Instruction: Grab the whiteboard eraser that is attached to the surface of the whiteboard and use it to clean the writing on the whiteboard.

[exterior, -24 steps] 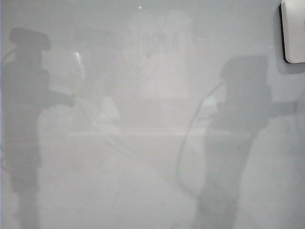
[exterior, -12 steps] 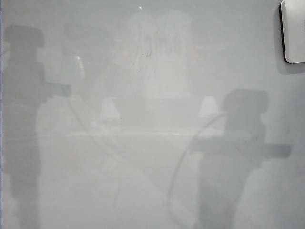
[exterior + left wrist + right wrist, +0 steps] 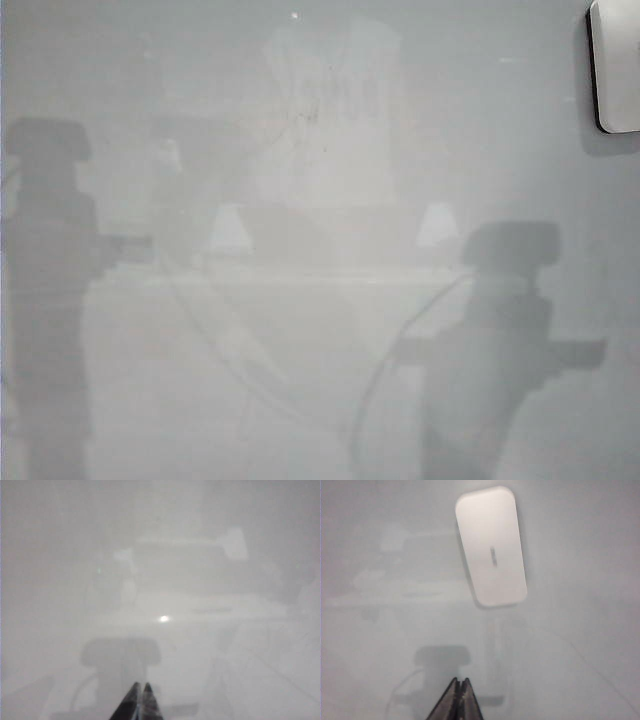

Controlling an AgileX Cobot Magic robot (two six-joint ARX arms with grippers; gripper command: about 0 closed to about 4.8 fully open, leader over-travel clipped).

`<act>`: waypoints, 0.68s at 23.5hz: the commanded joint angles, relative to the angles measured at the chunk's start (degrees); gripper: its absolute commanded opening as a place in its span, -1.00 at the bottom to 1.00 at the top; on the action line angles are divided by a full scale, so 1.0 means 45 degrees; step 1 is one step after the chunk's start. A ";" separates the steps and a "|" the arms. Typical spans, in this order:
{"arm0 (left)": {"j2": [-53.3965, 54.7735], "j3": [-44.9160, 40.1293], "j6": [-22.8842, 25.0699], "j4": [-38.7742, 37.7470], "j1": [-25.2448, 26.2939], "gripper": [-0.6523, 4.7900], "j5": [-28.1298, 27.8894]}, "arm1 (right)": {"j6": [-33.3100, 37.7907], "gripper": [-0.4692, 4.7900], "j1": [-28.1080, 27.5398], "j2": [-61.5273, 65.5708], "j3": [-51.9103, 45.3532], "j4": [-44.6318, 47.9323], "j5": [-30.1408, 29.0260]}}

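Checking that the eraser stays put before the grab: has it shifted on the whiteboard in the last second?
No. The eraser sits at the same top-right edge spot on the whiteboard.

Both the left gripper (image 3: pixel 139 703) and right gripper (image 3: pixel 458 700) have fingers pressed together, holding nothing.

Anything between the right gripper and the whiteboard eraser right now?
No object: the right wrist view shows only bare whiteboard, with the arm's shadow on it, between the shut right gripper and the whiteboard eraser.
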 commanded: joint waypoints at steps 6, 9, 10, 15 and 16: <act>-0.4726 -0.0539 -0.0413 -0.3764 -0.0005 -0.78 -0.0583 | 0.0053 -0.84 0.0000 -0.0024 -0.0573 0.0015 -0.0189; -0.5353 -0.0758 -0.0559 -0.4410 -0.0005 -0.78 -0.1020 | 0.0301 -0.85 0.0000 -0.0010 -0.0831 0.0520 -0.0408; -0.5319 -0.0782 -0.0559 -0.4571 0.0000 -0.78 -0.1044 | 0.0510 -0.84 0.0000 0.0010 -0.0952 0.0646 -0.0515; -0.5192 -0.1054 -0.0568 -0.4707 0.0010 -0.78 -0.1044 | 0.1787 -0.77 0.0063 0.0015 -0.1705 0.0646 -0.2463; -0.5187 -0.1054 -0.0646 -0.4852 -0.0015 -0.78 -0.1039 | 0.1846 -0.71 0.0058 0.0010 -0.1797 0.0656 -0.2895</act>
